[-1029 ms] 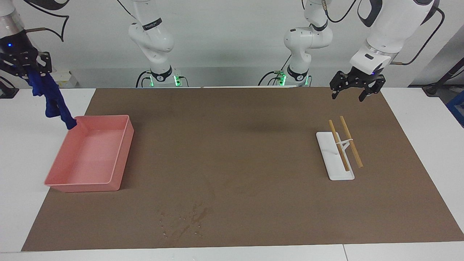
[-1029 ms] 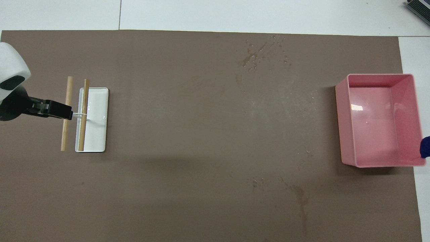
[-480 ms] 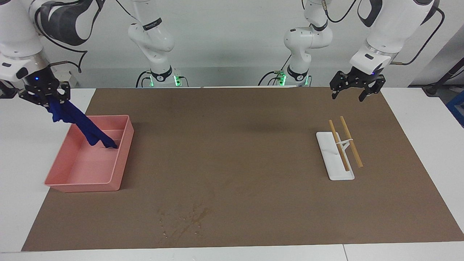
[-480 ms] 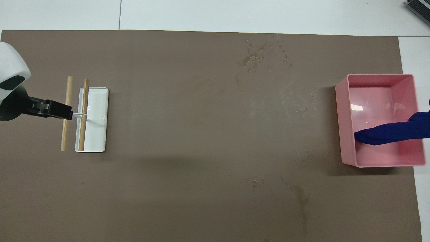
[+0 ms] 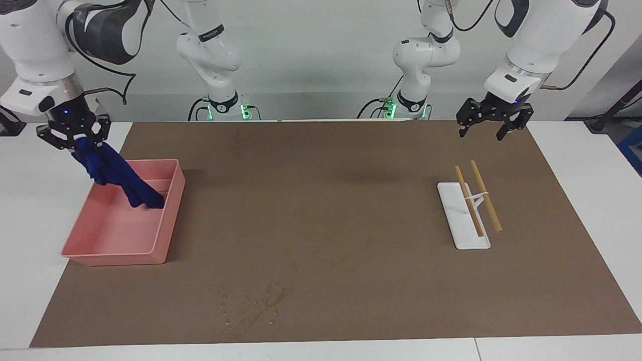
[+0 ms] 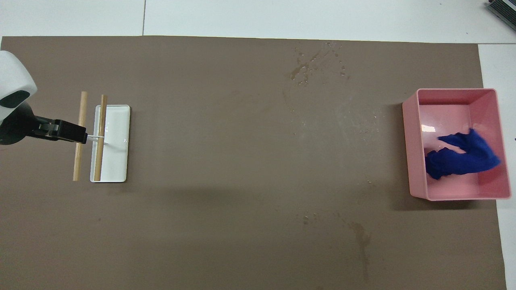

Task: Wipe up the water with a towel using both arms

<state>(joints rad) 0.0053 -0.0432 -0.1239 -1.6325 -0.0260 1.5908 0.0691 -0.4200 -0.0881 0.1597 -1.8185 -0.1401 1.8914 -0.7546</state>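
R gripper (image 5: 75,141) is over the pink bin (image 5: 169,210) rim, towel (image 5: 118,176) draped from its fingers into the bin; grip is loosening. L gripper (image 5: 494,120) waits wide open near wooden sticks (image 5: 476,200). Water (image 5: 256,303) unwiped, at table edge farthest from robots.

Blue towel (image 6: 463,157) crumpled in pink bin, right of overhead frame (top end raised), water (image 6: 316,64) droplets upper centre.
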